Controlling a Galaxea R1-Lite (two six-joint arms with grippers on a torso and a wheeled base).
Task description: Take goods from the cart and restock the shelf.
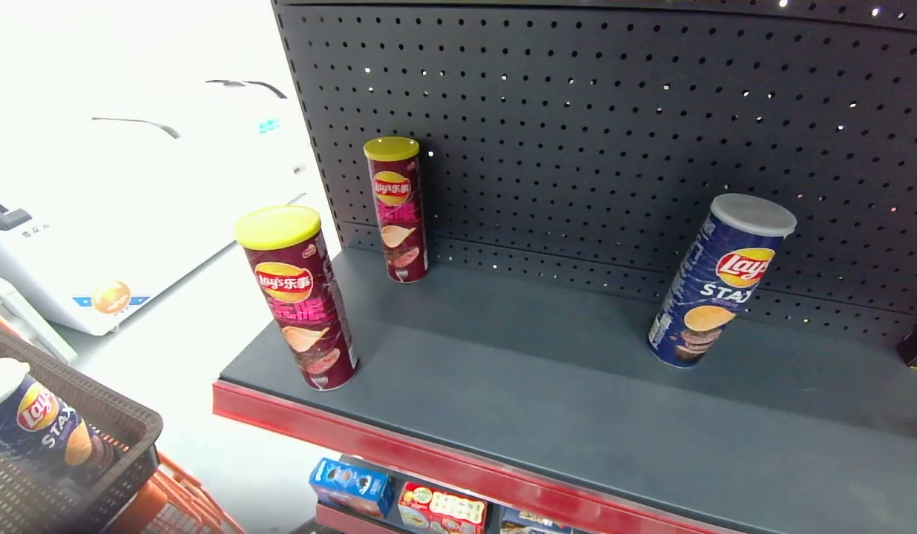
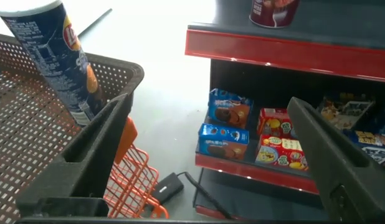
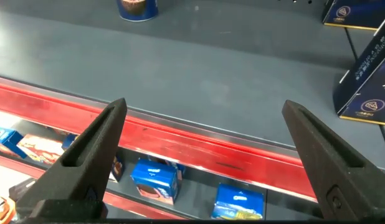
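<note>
A blue chip can (image 1: 35, 426) with a white lid stands in the dark mesh cart basket (image 1: 125, 423) at the lower left. In the left wrist view that blue can (image 2: 65, 62) rises from the basket (image 2: 30, 118), and my left gripper (image 2: 210, 102) hangs open and empty beside the basket's rim. On the grey shelf (image 1: 547, 378) stand two maroon cans with yellow lids, one at the front left (image 1: 299, 300) and one at the back (image 1: 398, 211), and a blue can (image 1: 714, 285) to the right. My right gripper (image 3: 205, 106) is open and empty just before the shelf's red front edge (image 3: 199, 140).
Dark blue boxes (image 3: 367, 74) stand at the shelf's right end. A lower shelf holds small snack boxes (image 2: 230, 127). An orange cart frame (image 2: 136, 177) sits under the basket. A white machine (image 1: 95, 222) stands to the left of the shelf.
</note>
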